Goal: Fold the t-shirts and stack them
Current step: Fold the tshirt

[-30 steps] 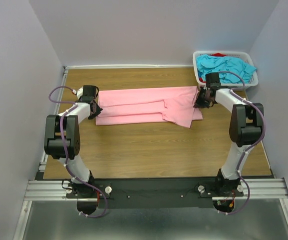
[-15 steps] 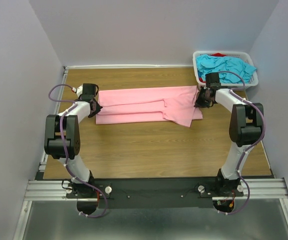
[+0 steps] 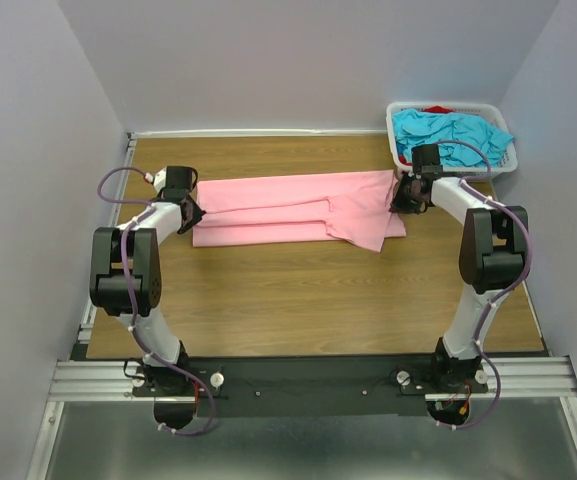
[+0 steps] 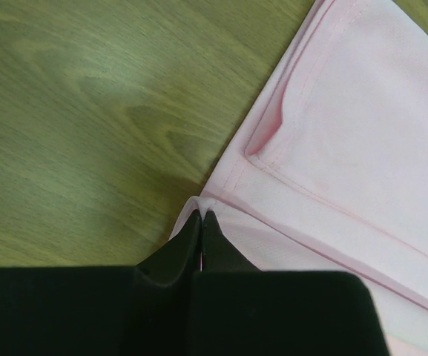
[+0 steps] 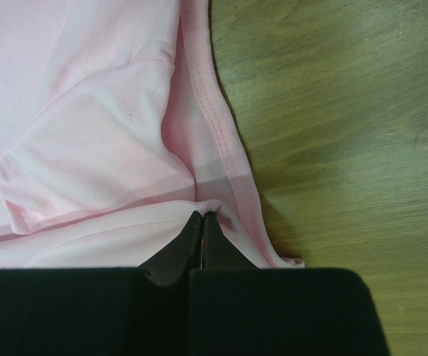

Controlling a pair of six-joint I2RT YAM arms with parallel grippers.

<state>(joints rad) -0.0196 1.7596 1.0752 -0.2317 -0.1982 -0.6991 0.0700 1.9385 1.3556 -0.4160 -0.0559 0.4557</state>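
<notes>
A light pink t-shirt (image 3: 298, 210) lies stretched in a long band across the far half of the table, partly folded lengthwise. My left gripper (image 3: 192, 214) is shut on its left edge; the wrist view shows the black jaws (image 4: 201, 216) pinching a fold of pink cloth (image 4: 347, 133). At the shirt's right end my right gripper (image 3: 402, 200) is also shut, its tips (image 5: 202, 217) pinching a ridge of the pink t-shirt (image 5: 87, 133). Turquoise t-shirts (image 3: 450, 133) and a bit of red cloth (image 3: 437, 108) fill the basket.
A white slotted basket (image 3: 404, 158) stands at the far right corner, just behind the right gripper. Grey walls close in on three sides. Bare wooden table (image 3: 308, 300) stretches between the shirt and the arm bases.
The left gripper has moved a little towards the far side, drawing its end of the pink shirt with it. The near edge of the shirt has shifted up slightly.
</notes>
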